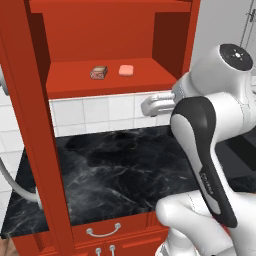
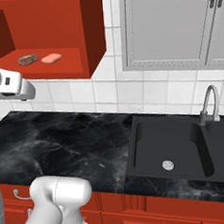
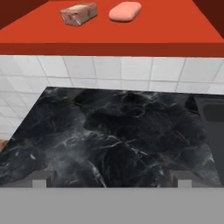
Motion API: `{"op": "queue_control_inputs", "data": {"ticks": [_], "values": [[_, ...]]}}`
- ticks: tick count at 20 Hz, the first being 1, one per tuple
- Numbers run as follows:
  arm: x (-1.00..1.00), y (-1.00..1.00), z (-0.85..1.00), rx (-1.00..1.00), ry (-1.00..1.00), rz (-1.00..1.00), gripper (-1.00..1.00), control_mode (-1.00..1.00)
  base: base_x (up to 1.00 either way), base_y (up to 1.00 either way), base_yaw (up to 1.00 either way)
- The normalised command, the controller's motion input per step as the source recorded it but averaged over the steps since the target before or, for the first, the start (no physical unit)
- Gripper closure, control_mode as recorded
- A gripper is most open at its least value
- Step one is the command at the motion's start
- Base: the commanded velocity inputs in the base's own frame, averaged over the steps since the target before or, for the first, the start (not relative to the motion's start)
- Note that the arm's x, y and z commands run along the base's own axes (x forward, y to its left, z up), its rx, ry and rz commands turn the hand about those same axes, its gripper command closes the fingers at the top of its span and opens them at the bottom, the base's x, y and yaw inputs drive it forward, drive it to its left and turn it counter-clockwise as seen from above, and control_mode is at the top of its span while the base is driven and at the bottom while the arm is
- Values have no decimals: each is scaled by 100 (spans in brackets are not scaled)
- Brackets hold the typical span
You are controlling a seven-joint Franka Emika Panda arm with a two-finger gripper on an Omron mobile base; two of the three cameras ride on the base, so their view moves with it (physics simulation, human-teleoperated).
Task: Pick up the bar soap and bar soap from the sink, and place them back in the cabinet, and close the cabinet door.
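Black marble counter [image 3: 113,140] lies just under my gripper [image 3: 111,179], whose jaws stand wide apart, holding nothing. Farther off at 12 o'clock, both bar soaps rest on the cabinet [image 1: 115,80] floor: brown block [image 3: 78,14], then pink bar [image 3: 125,11]. The cabinet door [image 1: 30,125], open at 9 o'clock, is my next target, I judge.

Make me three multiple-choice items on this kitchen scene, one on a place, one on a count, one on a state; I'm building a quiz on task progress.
1. Where are the bar soaps?
A. In the sink
B. On the cabinet shelf
C. On the counter

2. How many soaps are there?
A. One
B. Two
C. Three

3. The cabinet door is:
A. Open
B. Closed
C. Missing

Answers: 1 B, the brown bar soap and pink bar soap lie side by side in the cabinet. 2 B, two bars show. 3 A, the cabinet door stands swung open.
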Motion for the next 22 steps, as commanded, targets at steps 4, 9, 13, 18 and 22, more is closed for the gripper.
{"op": "queue_control_inputs", "data": {"ticks": [4,9,13,18,22], "values": [[0,-2,1,0,11,0,-100,-100,0,0,0],[-4,-4,0,0,10,0,-100,-100,0,0,0],[-13,-4,0,0,6,0,-100,-100,0,0,0],[-28,0,0,0,3,0,-100,-100,0,0,0],[-46,8,0,0,0,0,-100,-100,0,0,0]]}}
